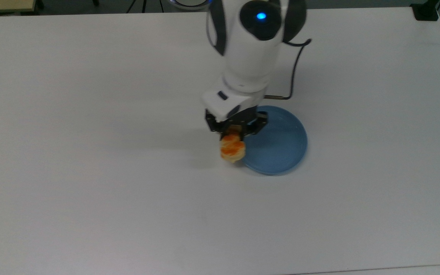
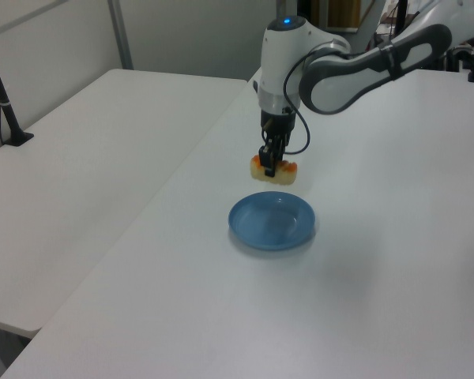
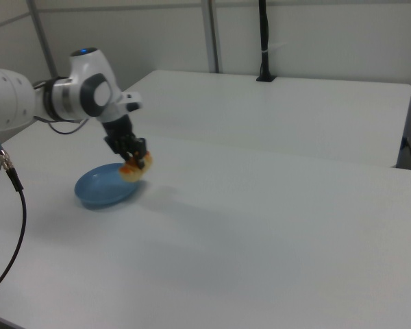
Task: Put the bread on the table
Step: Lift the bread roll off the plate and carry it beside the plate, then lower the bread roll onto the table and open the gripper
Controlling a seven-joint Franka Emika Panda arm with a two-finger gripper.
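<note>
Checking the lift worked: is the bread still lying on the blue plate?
No, the bread hangs in the gripper above the plate.

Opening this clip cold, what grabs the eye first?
The bread, held up in the gripper above the table, is the one warm spot on all that white. In the top view it hangs over the left rim of the blue plate, which lies bare near the middle of the table.

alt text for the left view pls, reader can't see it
A white robot arm holds a small orange-topped bread in its claw, lifted in the air above the far edge of an empty round blue plate. The plate sits on a large white table, with a second white table at the left view's left.
</note>
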